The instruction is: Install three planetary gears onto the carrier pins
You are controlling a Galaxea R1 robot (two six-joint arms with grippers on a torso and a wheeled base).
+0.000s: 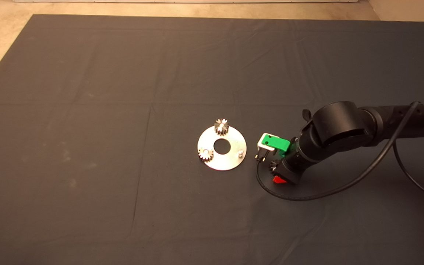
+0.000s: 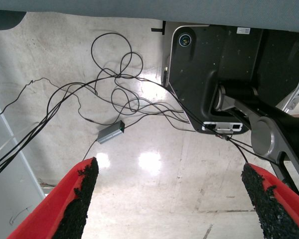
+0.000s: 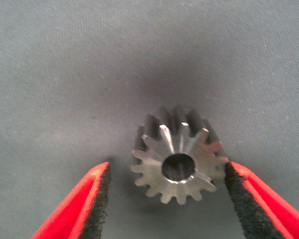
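Two gears (image 1: 221, 127) on plate (image 1: 230, 160)

Head cam overhead, whole mat (image 1: 87, 73); R wrist close on mat; L wrist faces floor (image 2: 154, 189).

I see the mat (image 1: 87, 73) evenly and dimly lit from above, with faint creases showing. The round plate (image 1: 230, 160) shines bright against it. Under my right arm lies a soft shadow. On the floor (image 2: 149, 164) two white glare patches glow. Up close, the gear (image 3: 178, 157) glints sharply, with a blurred dark shadow behind it.
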